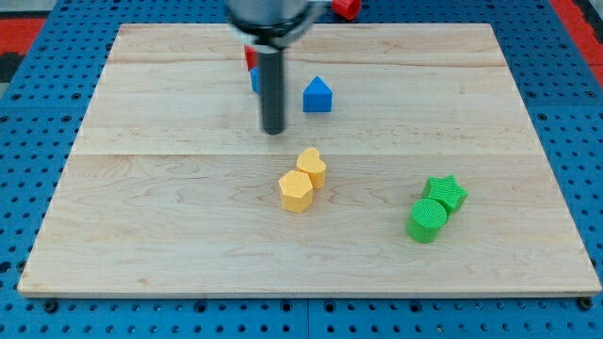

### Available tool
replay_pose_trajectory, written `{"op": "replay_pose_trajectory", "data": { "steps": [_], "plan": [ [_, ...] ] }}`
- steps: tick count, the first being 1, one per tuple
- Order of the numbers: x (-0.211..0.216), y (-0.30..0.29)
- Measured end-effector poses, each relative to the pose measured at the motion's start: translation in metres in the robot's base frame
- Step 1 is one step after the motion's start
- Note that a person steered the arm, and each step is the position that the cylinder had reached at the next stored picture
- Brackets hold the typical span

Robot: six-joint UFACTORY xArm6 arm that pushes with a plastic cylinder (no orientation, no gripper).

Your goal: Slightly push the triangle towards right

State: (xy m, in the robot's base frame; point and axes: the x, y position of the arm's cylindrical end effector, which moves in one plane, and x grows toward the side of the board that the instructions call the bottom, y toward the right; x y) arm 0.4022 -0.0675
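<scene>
A blue triangle-topped block (317, 94) sits on the wooden board (170, 217) near the view's top centre. My tip (273, 131) is down on the board to the left of it and a little lower, with a gap between them. Behind the rod, another blue block (254, 79) and a red block (249, 56) are partly hidden, so their shapes are unclear.
A yellow hexagon (296, 191) and a yellow heart (312, 167) touch at the board's centre. A green cylinder (427, 219) and a green star (445, 193) touch at the lower right. A red block (347, 8) lies off the board at the top.
</scene>
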Motion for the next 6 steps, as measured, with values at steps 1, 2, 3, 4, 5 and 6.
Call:
{"op": "replay_pose_trajectory", "data": {
  "steps": [1,2,3,4,5,6],
  "plan": [
    [-0.015,-0.058],
    [-0.072,-0.076],
    [-0.083,-0.035],
    [-0.071,0.058],
    [-0.054,0.124],
    [-0.053,0.131]
  ]
}}
